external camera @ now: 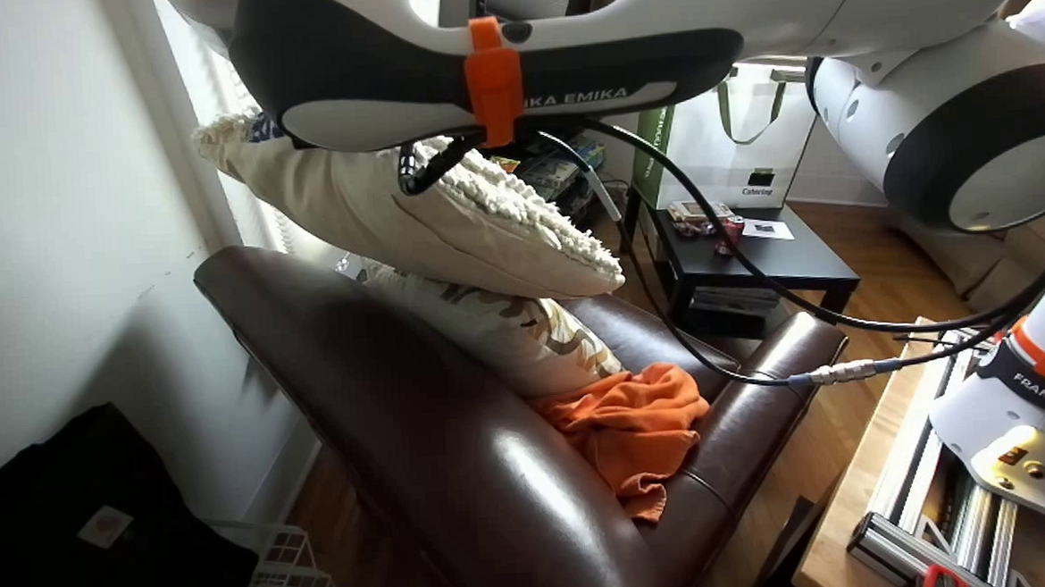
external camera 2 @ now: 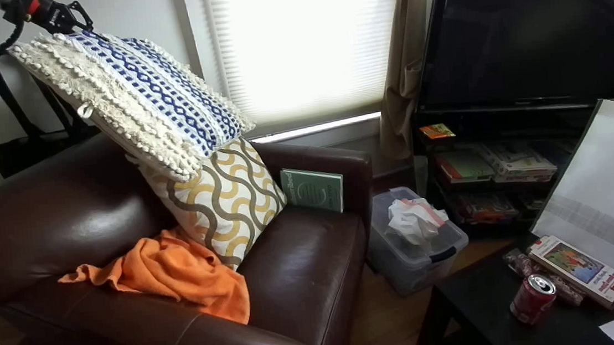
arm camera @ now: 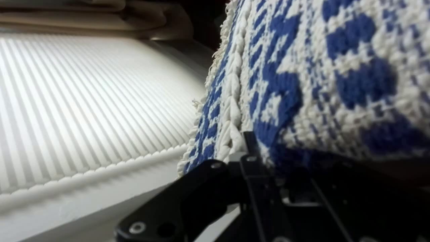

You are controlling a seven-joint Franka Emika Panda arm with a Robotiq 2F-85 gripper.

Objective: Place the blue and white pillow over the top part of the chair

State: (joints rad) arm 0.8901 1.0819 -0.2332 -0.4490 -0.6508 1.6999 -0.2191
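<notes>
The blue and white pillow point(external camera 2: 158, 91) is held tilted above the chair point(external camera 2: 43, 201), its blue bands facing up and its fringed lower end over the mottled pillow. In an exterior view its cream underside point(external camera: 384, 220) shows above the chair's thick back point(external camera: 385, 399). I cannot tell whether it rests on the mottled pillow. My gripper point(external camera 2: 88, 31) is at the pillow's upper edge. In the wrist view the pillow point(arm camera: 278, 60) fills the upper right, and the gripper point(arm camera: 268, 151) is shut on its fabric; one fingertip is hidden in dark folds. The arm hides the gripper in an exterior view.
The beige-and-brown mottled pillow point(external camera 2: 226, 202) leans on the chair's back, beside the orange cloth point(external camera 2: 177, 273). A green book point(external camera 2: 314, 189) stands against the far armrest. A window blind point(arm camera: 84, 107) is close beside the pillow. A black cable point(external camera: 706, 203) hangs from the arm.
</notes>
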